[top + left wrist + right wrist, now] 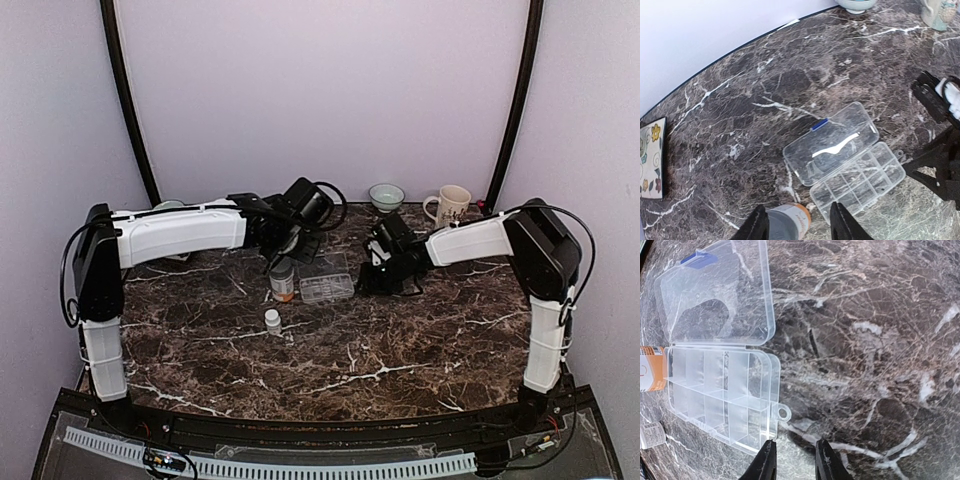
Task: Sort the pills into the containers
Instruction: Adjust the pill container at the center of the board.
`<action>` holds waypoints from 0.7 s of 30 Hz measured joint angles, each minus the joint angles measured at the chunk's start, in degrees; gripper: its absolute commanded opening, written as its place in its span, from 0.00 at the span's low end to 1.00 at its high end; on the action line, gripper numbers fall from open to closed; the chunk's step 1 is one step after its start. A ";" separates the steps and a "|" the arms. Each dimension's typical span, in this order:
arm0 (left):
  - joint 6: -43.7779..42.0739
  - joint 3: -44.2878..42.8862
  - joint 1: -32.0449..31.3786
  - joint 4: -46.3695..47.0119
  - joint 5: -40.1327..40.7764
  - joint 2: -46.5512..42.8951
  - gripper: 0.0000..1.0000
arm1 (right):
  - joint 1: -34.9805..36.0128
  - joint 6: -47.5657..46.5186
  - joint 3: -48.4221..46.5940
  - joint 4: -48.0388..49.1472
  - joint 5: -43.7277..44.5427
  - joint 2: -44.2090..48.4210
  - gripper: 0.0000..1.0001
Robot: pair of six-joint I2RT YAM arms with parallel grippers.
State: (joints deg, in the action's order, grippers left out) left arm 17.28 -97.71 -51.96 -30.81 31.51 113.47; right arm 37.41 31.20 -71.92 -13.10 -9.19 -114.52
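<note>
Organiser box is lying open on worktop, long axis crosswise, just ahead-left of right gripper; its jaws are being held apart, empty. Left gripper jaws are standing apart in the air above amber bottle beside the box.

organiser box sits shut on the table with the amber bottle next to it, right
Not quite: the organiser box is open, not shut. The right wrist view shows its lid folded back flat on the table, leaving the compartments uncovered. The amber bottle is next to it, as you say.
</note>
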 measured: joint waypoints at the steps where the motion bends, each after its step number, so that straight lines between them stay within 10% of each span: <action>1: 0.55 1.09 0.87 0.33 -0.11 -0.83 0.44 | 0.24 0.24 0.28 0.04 0.00 0.22 0.26; 21: 11.76 17.42 11.13 5.68 -7.58 -10.56 0.50 | 5.25 -0.37 2.49 -3.19 3.87 3.72 0.37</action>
State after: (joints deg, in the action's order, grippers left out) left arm 29.04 -80.29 -40.84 -25.12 23.92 102.91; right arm 42.65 30.83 -69.43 -16.29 -5.32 -110.80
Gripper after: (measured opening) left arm 0.480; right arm 0.299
